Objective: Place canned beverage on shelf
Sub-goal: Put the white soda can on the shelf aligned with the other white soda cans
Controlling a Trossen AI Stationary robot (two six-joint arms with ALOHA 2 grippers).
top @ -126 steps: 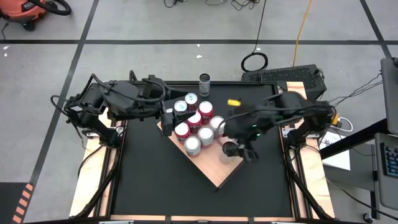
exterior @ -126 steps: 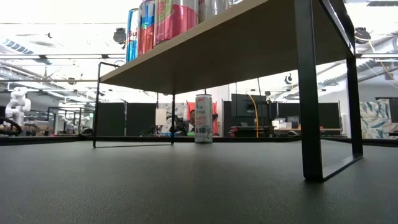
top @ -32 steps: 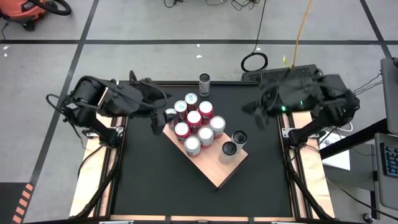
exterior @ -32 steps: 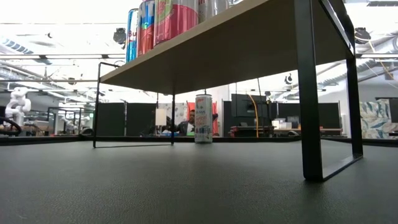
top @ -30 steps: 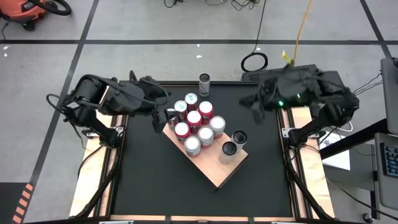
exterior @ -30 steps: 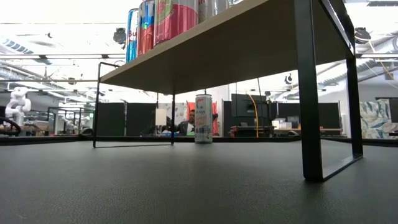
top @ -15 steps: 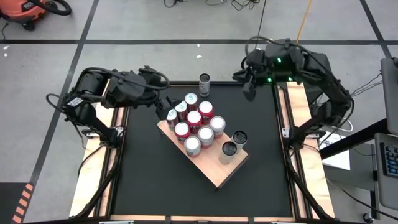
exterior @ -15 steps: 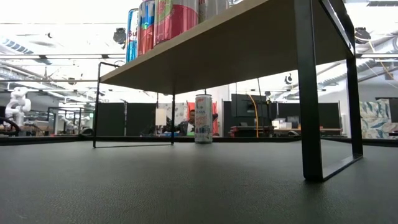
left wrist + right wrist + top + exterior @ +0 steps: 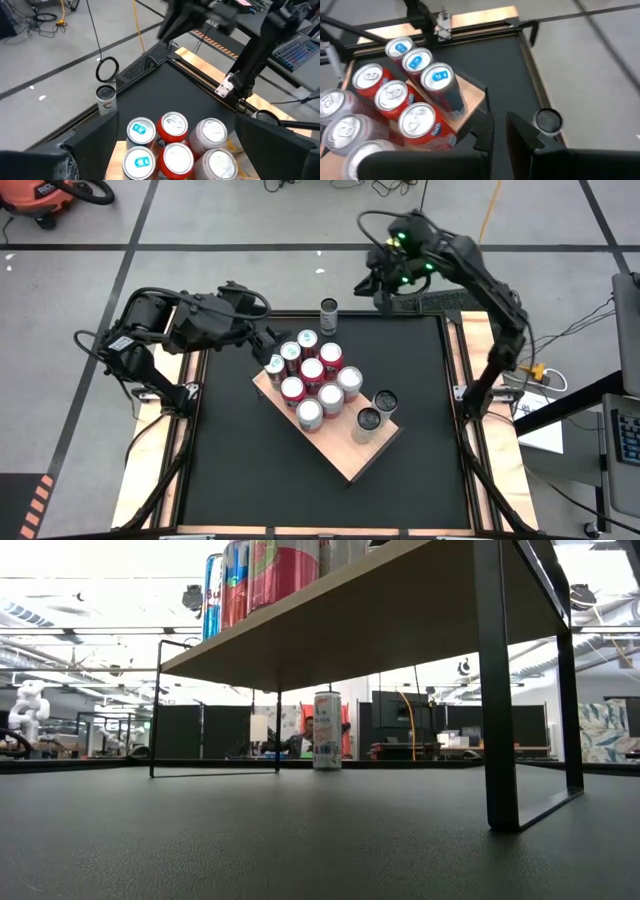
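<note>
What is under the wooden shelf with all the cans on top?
Under the shelf there is bare black table. One can shows through the gap, but the high view puts it beyond the shelf's far edge. The shelf's top is mostly hidden from this low angle.

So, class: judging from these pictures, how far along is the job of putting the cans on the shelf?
Done: eleven cans stand on the wooden shelf, the two dark cans nearest its bare end. In hand: nothing. The right gripper is nearly shut and empty, above the table's far edge near the last can; the left gripper is open beside the shelf's blue cans. Left: that one can on the table.
</note>
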